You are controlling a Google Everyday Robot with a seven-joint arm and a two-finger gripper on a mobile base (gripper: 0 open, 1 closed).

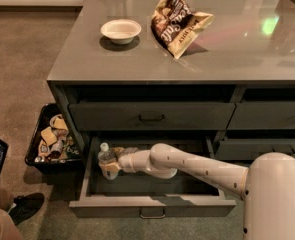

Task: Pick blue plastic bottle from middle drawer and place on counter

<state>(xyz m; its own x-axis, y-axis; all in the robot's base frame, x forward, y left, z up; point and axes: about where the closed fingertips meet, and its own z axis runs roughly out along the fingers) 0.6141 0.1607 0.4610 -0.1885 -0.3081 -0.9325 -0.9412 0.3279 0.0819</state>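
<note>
One bottle (105,155), one bowl (120,30), one snack bag (179,21), so not much to count here. The bowl and bag sit on the counter (137,59), and there's one bin (33,146) of junk on the floor. The bottle is at the left end of the open middle drawer (152,206), standing upright with its cap on top. The claw (110,168) reaches in from the right and looks closed around its lower half.
</note>
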